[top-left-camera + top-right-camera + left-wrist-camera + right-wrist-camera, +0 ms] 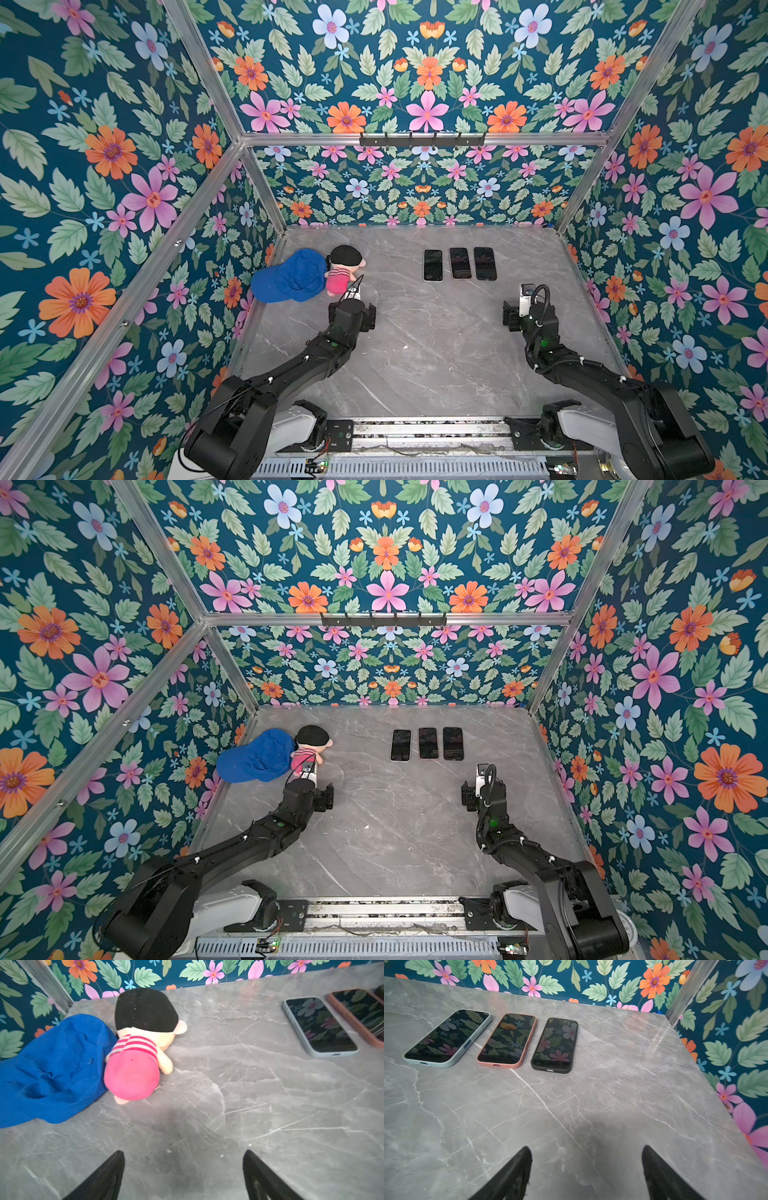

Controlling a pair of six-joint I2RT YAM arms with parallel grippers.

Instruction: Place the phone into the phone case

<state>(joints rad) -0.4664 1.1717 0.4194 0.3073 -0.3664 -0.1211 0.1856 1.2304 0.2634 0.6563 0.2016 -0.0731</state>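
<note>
Grey marble-patterned table (415, 353), viewed from above with twelve o'clock at the far wall.

Task items: three phones lie flat, screens up, in a close row at about one o'clock. They are a light-blue-cased phone (447, 1038), a pink-cased phone (507, 1040) and a black-cased phone (555, 1045), just beside one another but not touching. Each appears already seated in its case, and no empty case is visible in any view.

End effectors: the left gripper (184, 1155) hangs above bare table at about nine o'clock, jaws spread wide, holding nothing. The right gripper (586, 1149) hangs at about three o'clock, also spread wide and empty, with the phone row ahead of it and well apart.

Other items: a blue cap (286, 276) and a plush doll (345, 266) lie touching each other at about ten o'clock, clear of the phones.

Handling assessment: each phone is judged a stiff, dense slab with a smooth, breakable glass face. The case rims look soft and grippy. Recommended hold is across the two long edges near mid-length, on the case rim and off the glass. Lying flat, the phones offer only shallow sides, so a low, square approach is advised.
</note>
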